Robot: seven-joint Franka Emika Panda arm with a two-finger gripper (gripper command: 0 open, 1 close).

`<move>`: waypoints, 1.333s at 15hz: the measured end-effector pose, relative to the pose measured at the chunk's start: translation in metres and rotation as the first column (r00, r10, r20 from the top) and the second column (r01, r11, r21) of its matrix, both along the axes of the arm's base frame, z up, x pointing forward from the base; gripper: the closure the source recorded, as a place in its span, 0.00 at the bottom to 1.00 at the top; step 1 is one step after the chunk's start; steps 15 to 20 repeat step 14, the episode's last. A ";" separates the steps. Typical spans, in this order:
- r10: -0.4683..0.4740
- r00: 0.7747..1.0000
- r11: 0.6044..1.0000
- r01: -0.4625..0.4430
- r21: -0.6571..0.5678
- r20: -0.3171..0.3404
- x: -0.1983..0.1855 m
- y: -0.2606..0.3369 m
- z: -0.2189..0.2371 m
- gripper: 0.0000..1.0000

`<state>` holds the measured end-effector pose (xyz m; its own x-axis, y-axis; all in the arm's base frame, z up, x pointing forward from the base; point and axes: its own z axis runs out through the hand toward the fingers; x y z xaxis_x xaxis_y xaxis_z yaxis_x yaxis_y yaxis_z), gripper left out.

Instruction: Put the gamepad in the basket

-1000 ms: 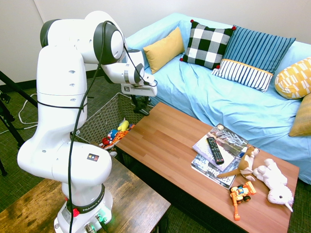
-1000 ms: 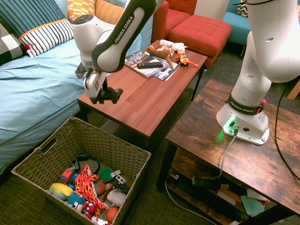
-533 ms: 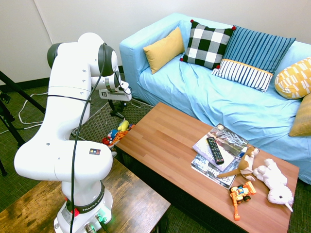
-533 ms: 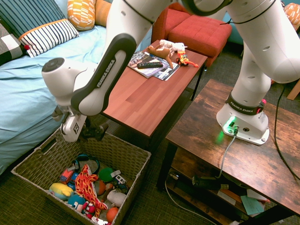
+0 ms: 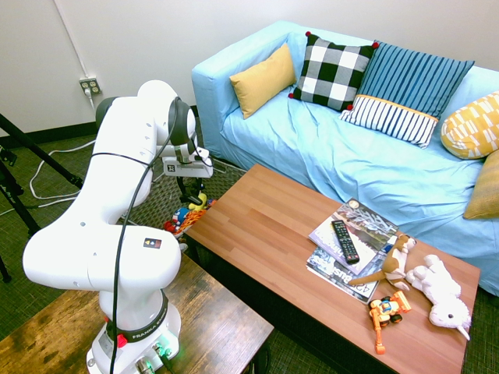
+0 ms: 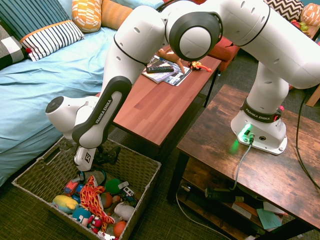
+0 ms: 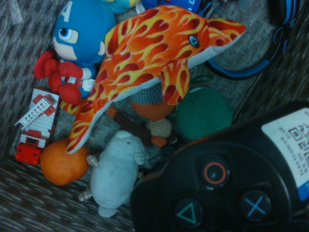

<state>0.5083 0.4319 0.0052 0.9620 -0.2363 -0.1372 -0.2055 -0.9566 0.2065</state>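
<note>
The gamepad (image 6: 111,156), small and black, hangs just inside the basket (image 6: 142,169), a large woven wicker one on the floor. My gripper (image 6: 101,158) is shut on the gamepad and reaches down past the basket's near rim. In the wrist view the gamepad (image 7: 217,186) fills the lower right, its circle, triangle and cross buttons showing, above the toys on the basket's floor. From the first exterior view my gripper (image 5: 189,188) hangs low beside the table's end, and the arm hides most of the basket.
The basket holds an orange flame-patterned plush (image 7: 145,58), a blue doll (image 7: 79,34), a grey plush (image 7: 116,169), balls and blue headphones (image 7: 263,53). The wooden coffee table (image 6: 150,102) stands right beside it, with a remote (image 6: 160,69) on magazines. A blue sofa (image 6: 40,85) lies behind.
The arm swung away from above the coffee table's end and came down into the basket, carrying the gamepad with it. The grip stayed shut throughout.
</note>
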 end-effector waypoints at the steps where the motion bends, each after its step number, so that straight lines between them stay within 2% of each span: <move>1: -0.003 1.000 1.000 0.003 -0.005 -0.008 0.002 0.003 0.002 0.00; 20: -0.002 1.000 1.000 0.002 0.009 0.000 0.008 0.019 0.022 0.00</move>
